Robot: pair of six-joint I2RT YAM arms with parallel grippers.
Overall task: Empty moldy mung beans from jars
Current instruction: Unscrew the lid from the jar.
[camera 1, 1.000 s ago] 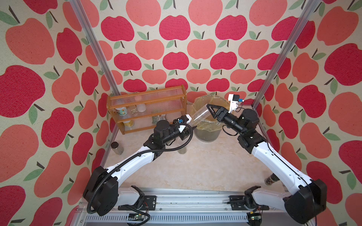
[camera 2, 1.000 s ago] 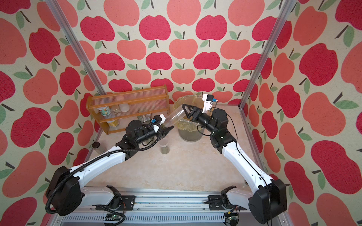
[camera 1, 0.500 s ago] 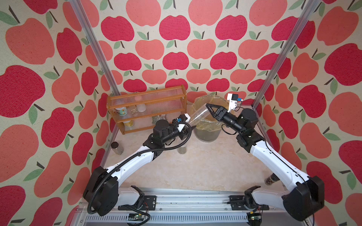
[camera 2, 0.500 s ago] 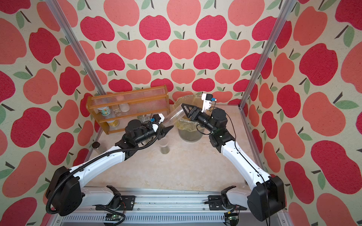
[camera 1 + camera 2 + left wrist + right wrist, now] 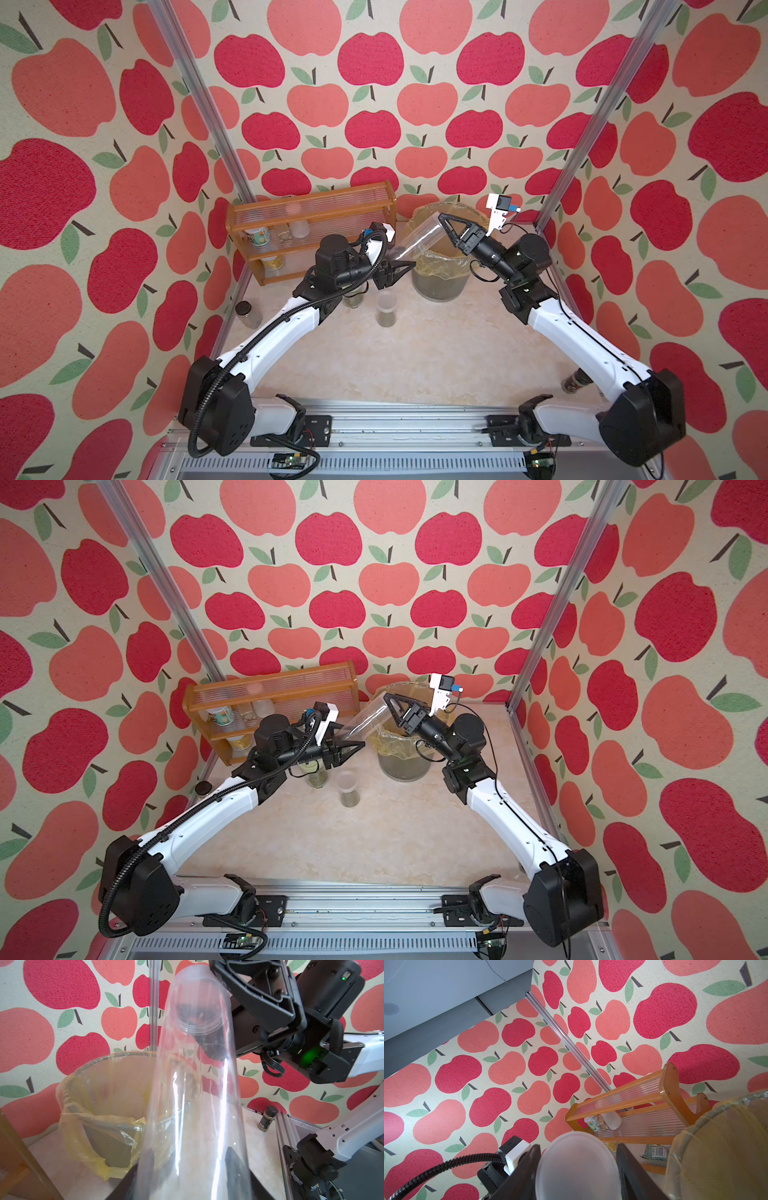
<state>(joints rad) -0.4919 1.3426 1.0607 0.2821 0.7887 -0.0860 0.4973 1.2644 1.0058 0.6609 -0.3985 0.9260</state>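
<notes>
- Left end effector [image 5: 190,1167] clamps tall tube [image 5: 197,1084] at its low end, tilted up beside the far bin [image 5: 440,286].
- Right end effector [image 5: 578,1147] pinches frosted cap [image 5: 577,1172].
- Risk: slick plastic may slip, tube twists, cap drops.

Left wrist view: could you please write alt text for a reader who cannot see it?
A tall clear tube, apparently empty, runs from the left hand to the right hand, which grips its far end. Beyond it stands a mesh bin with a yellow liner.
</notes>
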